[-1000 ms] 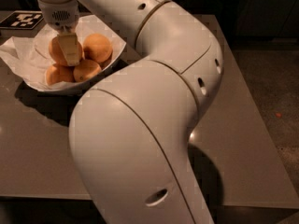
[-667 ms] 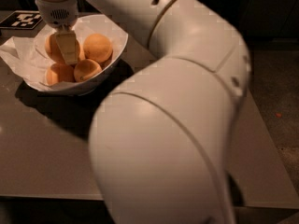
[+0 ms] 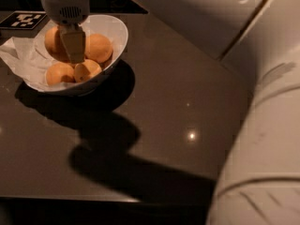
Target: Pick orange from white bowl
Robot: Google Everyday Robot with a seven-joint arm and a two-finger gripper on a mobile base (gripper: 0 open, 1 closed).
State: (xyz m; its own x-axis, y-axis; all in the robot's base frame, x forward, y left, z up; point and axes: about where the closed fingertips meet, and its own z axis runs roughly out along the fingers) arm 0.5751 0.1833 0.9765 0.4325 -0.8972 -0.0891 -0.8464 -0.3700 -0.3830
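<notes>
Dark table (image 3: 187, 78) is holding the white bowl (image 3: 120, 30). Inside, the orange (image 3: 99, 48) is sitting beside three smaller oranges (image 3: 60, 73). The gripper (image 3: 73, 55) is hanging right over them; wide or narrow, I cannot tell. It is looking round and firm, probably rolling easily, so squeezing across its middle seems best.

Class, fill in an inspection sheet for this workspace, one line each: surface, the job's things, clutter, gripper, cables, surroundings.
Surface: dark glossy table, with a light glint and the arm's shadow across it.
Job's things: white bowl at the far left, lined with crumpled paper; four oranges inside; the orange at the back left looks largest.
Clutter: black-and-white marker behind the bowl.
Gripper: gripper hangs low over the bowl's middle, among the fruit; contact unclear.
Cables: nothing seen.
Surroundings: white robot arm fills the right side; dark beyond the table.
</notes>
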